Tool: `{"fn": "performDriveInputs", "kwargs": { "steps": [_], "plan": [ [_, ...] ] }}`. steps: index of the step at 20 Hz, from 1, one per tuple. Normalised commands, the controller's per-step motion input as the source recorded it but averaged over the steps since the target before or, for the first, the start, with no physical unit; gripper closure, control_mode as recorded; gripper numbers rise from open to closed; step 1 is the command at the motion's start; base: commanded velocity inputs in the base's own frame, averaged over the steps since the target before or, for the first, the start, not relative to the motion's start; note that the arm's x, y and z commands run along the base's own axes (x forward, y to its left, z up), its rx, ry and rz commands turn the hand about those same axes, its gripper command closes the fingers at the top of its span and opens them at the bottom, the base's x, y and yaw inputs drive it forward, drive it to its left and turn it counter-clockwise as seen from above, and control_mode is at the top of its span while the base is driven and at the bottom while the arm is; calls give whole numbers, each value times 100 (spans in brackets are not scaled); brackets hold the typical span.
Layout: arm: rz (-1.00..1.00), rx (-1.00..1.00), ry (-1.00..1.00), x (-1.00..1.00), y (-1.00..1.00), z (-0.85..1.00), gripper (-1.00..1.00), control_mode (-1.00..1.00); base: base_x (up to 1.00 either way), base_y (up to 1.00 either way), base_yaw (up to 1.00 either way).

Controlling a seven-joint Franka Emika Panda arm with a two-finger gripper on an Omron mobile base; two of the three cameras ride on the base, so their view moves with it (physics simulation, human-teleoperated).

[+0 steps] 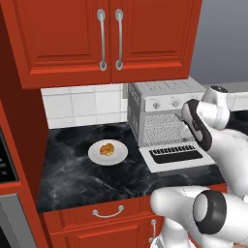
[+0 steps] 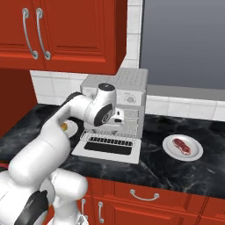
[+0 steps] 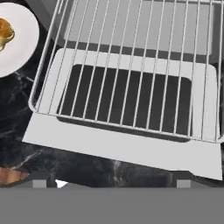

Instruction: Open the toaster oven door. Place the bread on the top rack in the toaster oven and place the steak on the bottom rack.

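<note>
Door: flat down, rack slid out.
Hand: released, empty — above the door.
Bread: go left, descend centred — grip gently.

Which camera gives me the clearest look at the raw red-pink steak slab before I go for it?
The right base view: the raw red-pink steak lies unobstructed on its round white plate, right of the silver toaster oven. The left base and hand views give nothing useful on it.
</note>
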Motion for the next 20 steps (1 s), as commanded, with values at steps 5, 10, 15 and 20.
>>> {"fn": "performDriveInputs", "kwargs": {
  "steps": [5, 10, 15, 20],
  "plan": [
    [-11, -14, -4, -32, -85, 4, -100, -100, 0, 0, 0],
    [-24, -5, 3, 5, -100, 24, -100, -100, 0, 0, 0],
    [-18, 0, 18, 31, -100, 19, -100, -100, 0, 0, 0],
    [-7, 0, 17, 52, -100, 18, -100, -100, 0, 0, 0]
  ]
}}
